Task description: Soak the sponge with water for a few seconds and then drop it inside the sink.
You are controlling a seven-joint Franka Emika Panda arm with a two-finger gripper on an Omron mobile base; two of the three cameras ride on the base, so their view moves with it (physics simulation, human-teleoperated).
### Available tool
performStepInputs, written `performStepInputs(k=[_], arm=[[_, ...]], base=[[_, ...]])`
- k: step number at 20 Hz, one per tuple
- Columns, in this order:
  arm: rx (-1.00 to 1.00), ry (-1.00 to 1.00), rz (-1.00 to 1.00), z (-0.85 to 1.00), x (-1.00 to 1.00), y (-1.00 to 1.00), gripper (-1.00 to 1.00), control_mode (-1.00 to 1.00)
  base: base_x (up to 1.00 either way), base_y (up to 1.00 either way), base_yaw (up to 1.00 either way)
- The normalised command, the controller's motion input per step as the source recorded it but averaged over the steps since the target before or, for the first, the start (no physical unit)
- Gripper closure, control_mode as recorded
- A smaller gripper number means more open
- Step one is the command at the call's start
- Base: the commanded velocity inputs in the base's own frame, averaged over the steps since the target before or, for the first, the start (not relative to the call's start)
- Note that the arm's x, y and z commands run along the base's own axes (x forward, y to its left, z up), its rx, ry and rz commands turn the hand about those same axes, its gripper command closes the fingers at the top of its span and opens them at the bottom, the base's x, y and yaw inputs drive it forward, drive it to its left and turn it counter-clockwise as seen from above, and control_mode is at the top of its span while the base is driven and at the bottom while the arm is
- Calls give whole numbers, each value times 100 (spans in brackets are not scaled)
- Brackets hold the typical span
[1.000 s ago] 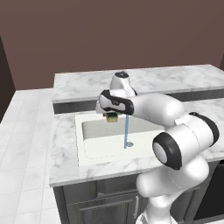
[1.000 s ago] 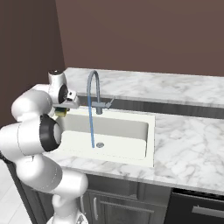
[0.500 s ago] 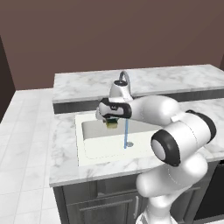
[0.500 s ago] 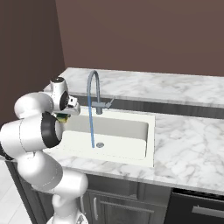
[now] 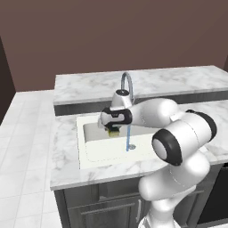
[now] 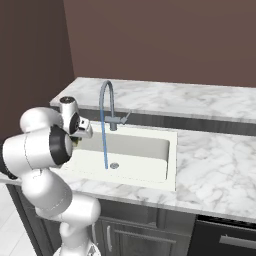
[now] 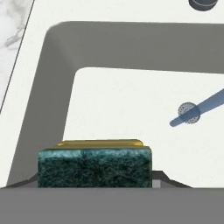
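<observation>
Sponge sits at the bottom centre of the hand view, its dark green face toward the camera and a thin strip of yellow showing above it. The gripper is clamped on it, though the sponge covers the finger tips almost wholly there and only small dark corners peek out at either side of the block. Beyond the sponge that view shows the white floor of the sink, the round grey drain at right of centre, and the water as a blue slanting streak that ends on the drain, well apart from the sponge.

The left base view gives what the hand view cannot: the gripper hangs over the sink near the middle of the frame, with the sponge as a small yellow-and-dark patch under it, and the water falls as a straight thin line just to the right of the sponge, not touching it. The curved faucet rises behind the hand, partly covered by it.

In the right base view the arm's own bulk at left of the frame hides the sponge almost entirely. The faucet, the water, the drain and the sink are plain there, with the marble counter around them.
</observation>
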Motion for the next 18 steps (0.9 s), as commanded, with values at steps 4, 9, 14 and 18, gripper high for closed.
performStepInputs(k=[4, 9, 14, 18], arm=[[-4, 0, 0, -27, 2, 0, 100, -100], [-6, 0, 0, -25, 6, 0, 100, -100], [-1, 0, 0, -11, 15, 0, 100, -100], [0, 0, 0, -4, 23, 0, 100, -100]], base=[[0, 0, 0], [0, 0, 0], [0, 0, 0], [0, 0, 0]])
